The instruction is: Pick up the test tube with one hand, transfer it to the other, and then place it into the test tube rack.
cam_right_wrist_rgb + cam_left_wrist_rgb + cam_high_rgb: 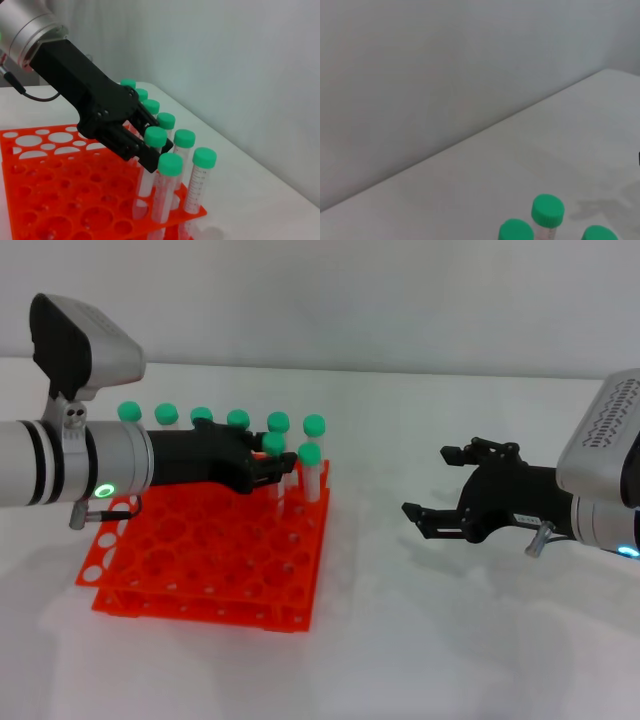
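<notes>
- The test tube rack (215, 565) sits on the white table (450, 640), left of centre, a two-tier orange-red grid of round holes.
- Green-capped tubes stand upright in a row along the rack's far edge (166, 414), with a few more clustered at its far right corner (314, 426).
- The left gripper (278, 466), on the silver wrist with the green light ring, reaches from the left over the rack's far right part.
- Its black fingers (131, 146) are pressed together around the test tube (154, 137), pinching it just under the green cap.
- The held tube stands upright, its lower end down at the rack's top tier among the corner holes; whether the tip is seated in a hole cannot be told.
- Neighbouring tubes (170, 165) stand just beside the held one, near the fingers.
- The right gripper (455, 502), on the arm with the slotted-vent casing, hovers above the table well to the right of the rack, fingers spread and holding nothing.
- The left wrist view catches only three green caps (548, 210) at its bottom edge.
</notes>
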Controlling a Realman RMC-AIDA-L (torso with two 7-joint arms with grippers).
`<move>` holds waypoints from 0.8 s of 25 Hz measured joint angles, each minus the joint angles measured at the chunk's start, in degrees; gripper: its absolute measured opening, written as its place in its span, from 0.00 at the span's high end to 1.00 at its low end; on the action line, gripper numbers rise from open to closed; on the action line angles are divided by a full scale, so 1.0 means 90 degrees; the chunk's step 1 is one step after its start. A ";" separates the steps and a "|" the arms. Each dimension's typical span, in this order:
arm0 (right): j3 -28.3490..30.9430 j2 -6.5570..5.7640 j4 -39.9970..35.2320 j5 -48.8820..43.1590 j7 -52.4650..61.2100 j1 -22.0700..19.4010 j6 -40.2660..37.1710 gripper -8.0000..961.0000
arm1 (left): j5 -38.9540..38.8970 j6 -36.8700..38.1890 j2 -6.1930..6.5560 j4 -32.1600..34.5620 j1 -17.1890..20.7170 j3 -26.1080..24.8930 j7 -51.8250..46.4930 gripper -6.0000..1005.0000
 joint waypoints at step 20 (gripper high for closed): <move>0.0333 -0.0010 -0.0018 0.0044 -0.0085 -0.0074 0.0011 0.11 | -0.1442 -0.0918 0.0007 0.1740 0.1886 -0.0059 0.0109 0.22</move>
